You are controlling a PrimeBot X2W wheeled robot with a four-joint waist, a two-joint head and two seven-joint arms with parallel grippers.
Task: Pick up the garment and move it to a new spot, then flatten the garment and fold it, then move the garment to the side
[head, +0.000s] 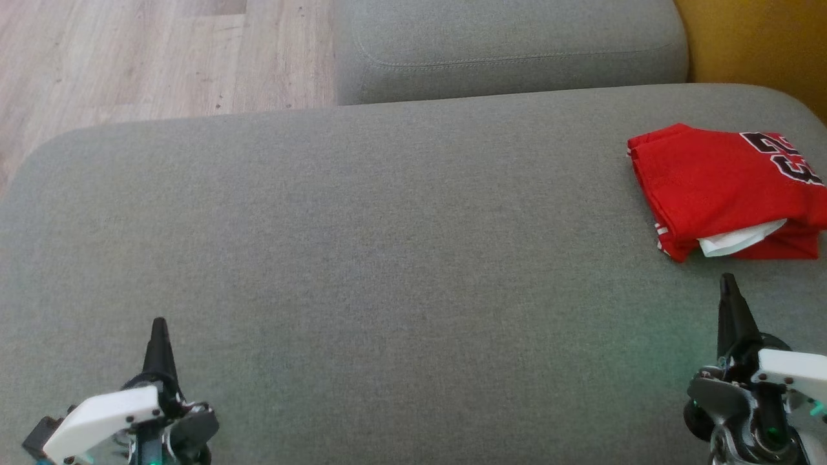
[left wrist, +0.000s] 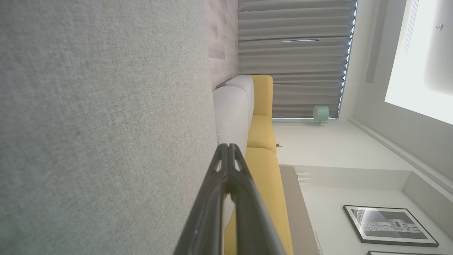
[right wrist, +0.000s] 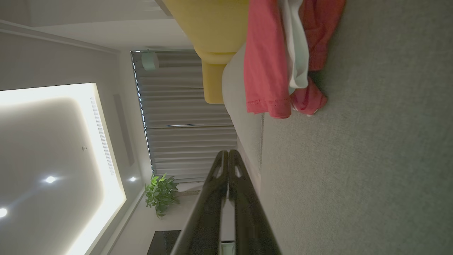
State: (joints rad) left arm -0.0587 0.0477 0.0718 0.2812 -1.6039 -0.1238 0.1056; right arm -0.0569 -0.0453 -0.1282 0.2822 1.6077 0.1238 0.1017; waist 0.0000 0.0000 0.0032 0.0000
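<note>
The garment [head: 723, 187] is a red jersey with black-and-white numerals, lying folded at the far right of the grey sofa seat [head: 387, 258], a white inner layer peeking from its near edge. In the right wrist view the garment [right wrist: 269, 63] lies ahead of the fingers. My right gripper [head: 729, 284] is shut and empty, just short of the garment's near edge, not touching it. My left gripper [head: 159, 326] is shut and empty at the lower left, far from the garment. Both wrist views show the fingers pressed together: left gripper [left wrist: 228, 146], right gripper [right wrist: 226, 152].
A second grey cushion [head: 510, 48] lies beyond the seat. Wooden floor [head: 129, 58] is at the upper left past the seat's rounded edge. A yellow sofa part [head: 756, 39] stands at the upper right. Wide bare seat fabric stretches between the grippers.
</note>
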